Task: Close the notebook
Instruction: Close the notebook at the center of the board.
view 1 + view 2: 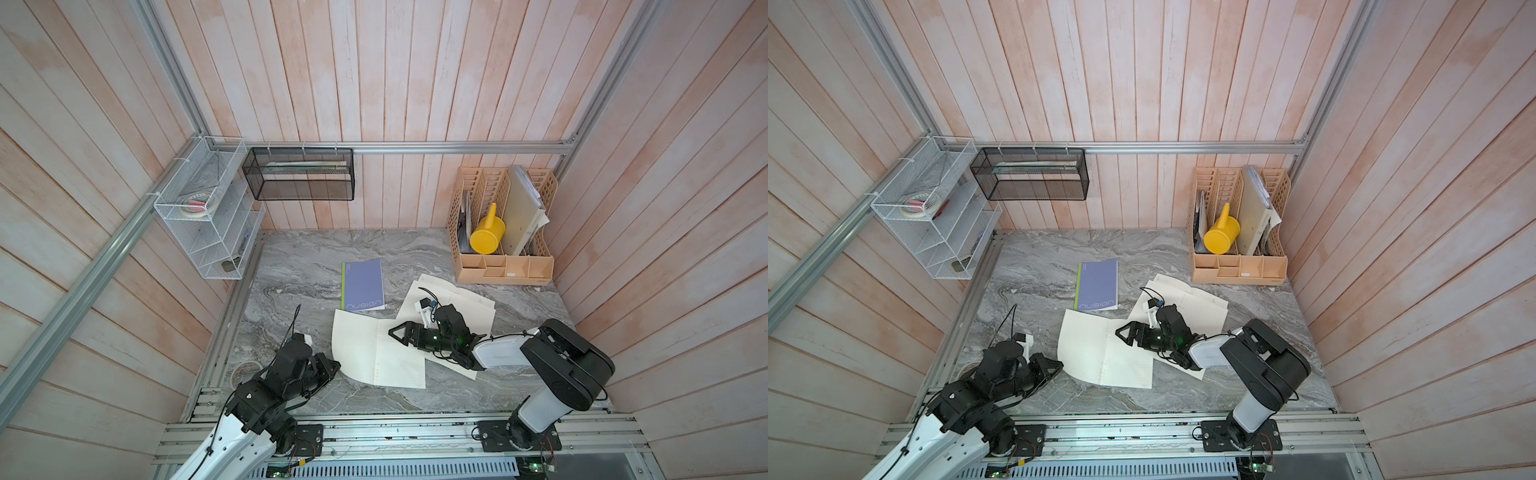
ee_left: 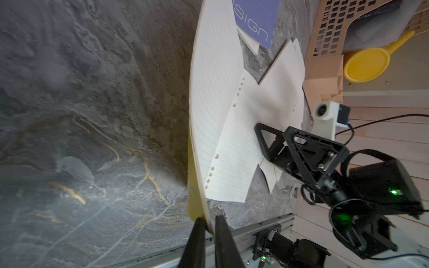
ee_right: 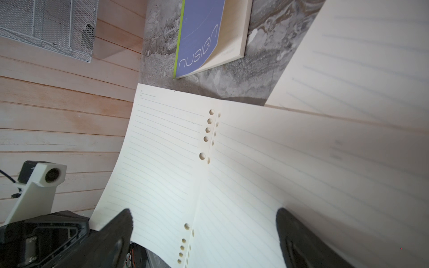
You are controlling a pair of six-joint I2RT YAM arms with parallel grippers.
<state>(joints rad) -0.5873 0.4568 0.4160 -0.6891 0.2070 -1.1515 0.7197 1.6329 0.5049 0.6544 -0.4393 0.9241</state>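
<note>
notebook [image 1: 361, 351] unclosed, left jaws slightly parted around its raised edge, right jaws spread wide

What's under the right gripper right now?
The open notebook lies under the right gripper: lined pages with punched holes along the fold. The table beneath those pages is covered; whether the fingertips touch paper is unclear.

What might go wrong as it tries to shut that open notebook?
1. The left tool has only the edge of the notebook, its raised half, between fingers that look slightly apart; that half may slip and flop back open.
2. The right tool, open, sits over the other half, where the raised half must land; pages may crease against it.
</note>
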